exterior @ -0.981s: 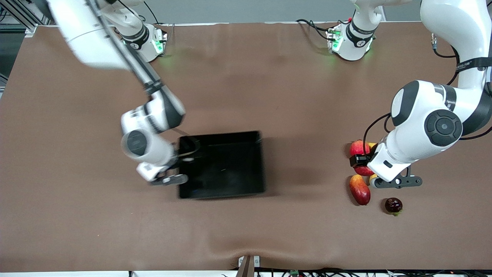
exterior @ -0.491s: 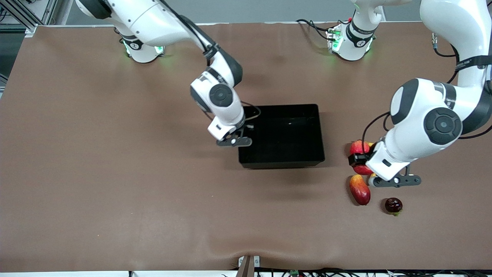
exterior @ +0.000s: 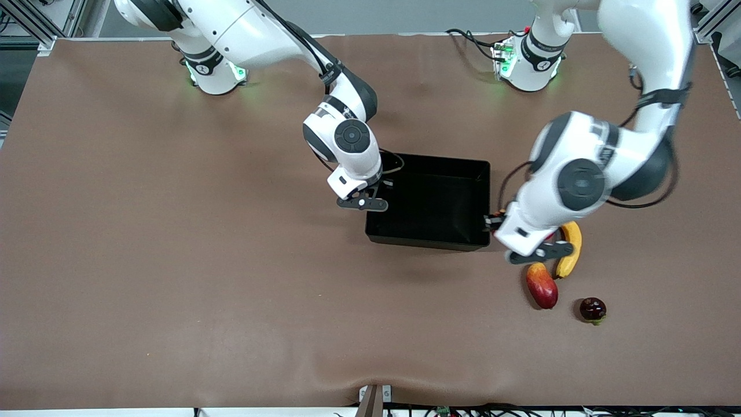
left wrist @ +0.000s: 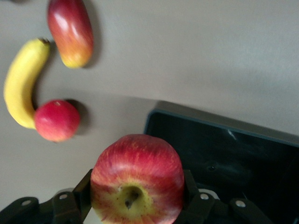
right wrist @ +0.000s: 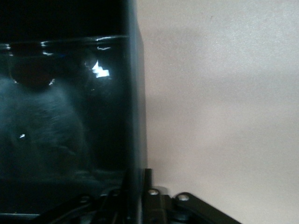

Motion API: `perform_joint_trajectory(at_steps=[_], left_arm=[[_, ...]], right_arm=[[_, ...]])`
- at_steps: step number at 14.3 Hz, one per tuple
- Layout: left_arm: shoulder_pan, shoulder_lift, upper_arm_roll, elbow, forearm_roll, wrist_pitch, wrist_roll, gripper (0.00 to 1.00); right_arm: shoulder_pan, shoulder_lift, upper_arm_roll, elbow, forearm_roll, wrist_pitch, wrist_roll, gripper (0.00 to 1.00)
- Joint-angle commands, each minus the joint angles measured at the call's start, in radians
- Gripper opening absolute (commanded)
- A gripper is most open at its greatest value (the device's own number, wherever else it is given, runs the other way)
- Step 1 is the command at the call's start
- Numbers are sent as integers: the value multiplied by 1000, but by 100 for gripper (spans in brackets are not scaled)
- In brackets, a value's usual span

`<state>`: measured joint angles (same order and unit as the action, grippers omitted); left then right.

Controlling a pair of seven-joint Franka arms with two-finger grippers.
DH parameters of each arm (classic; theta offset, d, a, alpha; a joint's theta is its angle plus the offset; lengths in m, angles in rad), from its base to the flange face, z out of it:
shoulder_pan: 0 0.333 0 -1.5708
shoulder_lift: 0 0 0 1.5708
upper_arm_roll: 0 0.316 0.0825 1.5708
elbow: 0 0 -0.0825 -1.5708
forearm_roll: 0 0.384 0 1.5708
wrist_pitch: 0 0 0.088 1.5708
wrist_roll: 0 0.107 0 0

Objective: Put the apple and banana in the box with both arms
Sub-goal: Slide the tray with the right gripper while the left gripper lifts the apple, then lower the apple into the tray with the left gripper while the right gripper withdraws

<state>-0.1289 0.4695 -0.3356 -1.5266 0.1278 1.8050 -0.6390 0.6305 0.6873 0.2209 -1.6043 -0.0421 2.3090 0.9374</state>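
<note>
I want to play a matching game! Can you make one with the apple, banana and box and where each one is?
1 apple
2 banana
3 box

A on the table, beside a round red fruit
B wall pinched by the right gripper
C held by the left gripper, up beside the box

Pairs: 1-C, 2-A, 3-B

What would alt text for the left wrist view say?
The left hand grips a red-and-yellow apple above the corner of the black box. On the brown table beside the box lie a banana, a mango and a pinkish-red fruit.
</note>
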Motion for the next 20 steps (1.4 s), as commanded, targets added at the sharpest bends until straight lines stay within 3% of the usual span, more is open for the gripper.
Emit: perform_joint_trajectory(at_steps=[1, 3, 7, 12, 15, 18, 19, 20], left_arm=[[5, -57, -9, -120, 4, 69, -42, 0], [3, -97, -23, -232, 4, 170, -70, 0], [-67, -101, -40, -343, 9, 281, -237, 0], [-86, -118, -45, -555, 42, 548, -330, 0], [-98, -103, -45, -596, 96, 566, -387, 0], [-100, -72, -45, -598, 127, 570, -418, 0], [-100, -62, -45, -596, 134, 577, -418, 10], [-98, -48, -45, -596, 156, 580, -419, 45]], right_arm=[[12, 12, -8, 32, -41, -2, 24, 100], [-3, 0, -9, 46, -39, -8, 23, 100], [-44, -77, -20, 63, -44, -26, -24, 100], [-227, -100, -20, 58, -38, -43, -317, 100], [-340, -112, -21, 66, -41, -167, -385, 100], [-446, -106, -26, 51, -41, -183, -420, 100], [-492, -103, -26, 47, -41, -212, -422, 100], [-535, -98, -26, 47, -42, -217, -439, 100]])
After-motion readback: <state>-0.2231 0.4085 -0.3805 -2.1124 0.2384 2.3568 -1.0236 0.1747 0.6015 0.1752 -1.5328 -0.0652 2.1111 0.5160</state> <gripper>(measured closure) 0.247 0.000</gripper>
